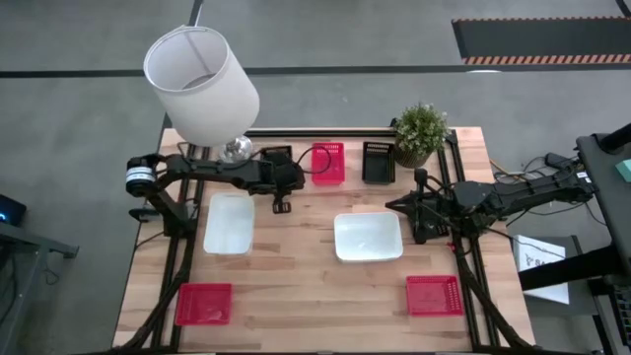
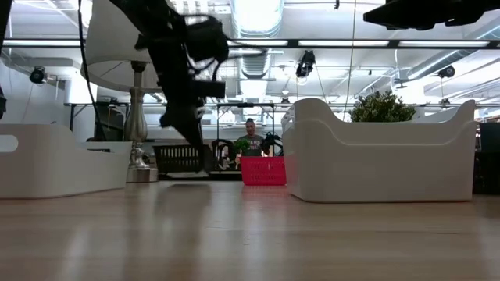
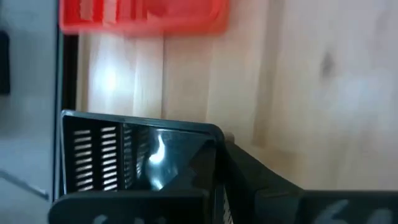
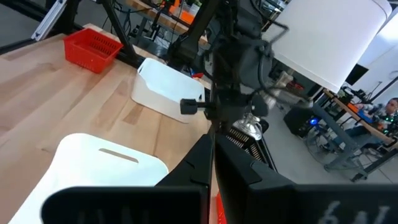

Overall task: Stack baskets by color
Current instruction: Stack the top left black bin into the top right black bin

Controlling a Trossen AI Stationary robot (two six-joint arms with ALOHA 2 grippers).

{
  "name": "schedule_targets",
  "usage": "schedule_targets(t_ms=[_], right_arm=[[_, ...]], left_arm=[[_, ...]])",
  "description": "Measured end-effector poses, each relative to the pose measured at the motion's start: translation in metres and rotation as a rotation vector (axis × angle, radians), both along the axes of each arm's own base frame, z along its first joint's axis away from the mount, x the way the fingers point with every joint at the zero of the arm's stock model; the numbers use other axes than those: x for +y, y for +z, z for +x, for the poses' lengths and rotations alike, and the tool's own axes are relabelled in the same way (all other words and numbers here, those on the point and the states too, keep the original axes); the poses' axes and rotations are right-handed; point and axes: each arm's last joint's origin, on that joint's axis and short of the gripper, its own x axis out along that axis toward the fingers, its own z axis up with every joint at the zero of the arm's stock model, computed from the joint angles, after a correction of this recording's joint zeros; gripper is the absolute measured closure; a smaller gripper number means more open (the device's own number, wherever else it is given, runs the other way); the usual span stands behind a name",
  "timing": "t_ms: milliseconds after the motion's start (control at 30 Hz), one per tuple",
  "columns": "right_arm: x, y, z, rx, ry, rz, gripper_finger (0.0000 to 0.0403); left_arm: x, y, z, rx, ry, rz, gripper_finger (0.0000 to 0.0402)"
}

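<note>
Clamping onto the wall of a black mesh basket (image 3: 134, 165) at the back of the table (image 1: 296, 286), the left gripper (image 1: 286, 176) has its fingers pinched tight on the plastic; the left wrist view shows the slotted side right at the fingertips. Just beside it sits a red mesh basket (image 1: 328, 162), and the second black basket (image 1: 379, 162) lies a little farther along the back edge, next to the potted plant (image 1: 421, 130).

Two white baskets occupy the middle: one (image 1: 229, 223) under the left arm, the other (image 1: 368, 237) near the right gripper (image 1: 426, 209), which waits with its fingers shut on nothing near the table's right edge. Two more red baskets rest at the front corners, left (image 1: 203, 303) and right (image 1: 434, 295).

My worry is the grip itself. It bites only one thin wall, so the basket would probably hang tilted once lifted and might slip or swing. Carrying it toward its black partner means passing over the red one, and a sagging corner could snag it. The lampshade (image 1: 202, 82) also crowds the left arm's shoulder side.
</note>
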Motion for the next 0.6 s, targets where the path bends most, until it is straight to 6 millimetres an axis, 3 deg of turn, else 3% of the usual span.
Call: schedule_targets(t_ms=[133, 433, 600], right_arm=[[0.000, 0.005, 0.004, -0.002, -0.011, 0.043, 0.0367], [0.004, 0.013, 0.030, 0.062, -0.010, 0.006, 0.0272], [0.006, 0.014, 0.037, 0.104, 0.033, -0.050, 0.0245]], left_arm=[[-0.016, 0.022, 0.000, -0.075, -0.050, 0.014, 0.0401], [-0.057, 0.077, -0.013, -0.337, -0.179, 0.046, 0.0401], [-0.085, 0.104, -0.020, -0.564, -0.448, -0.059, 0.0401]])
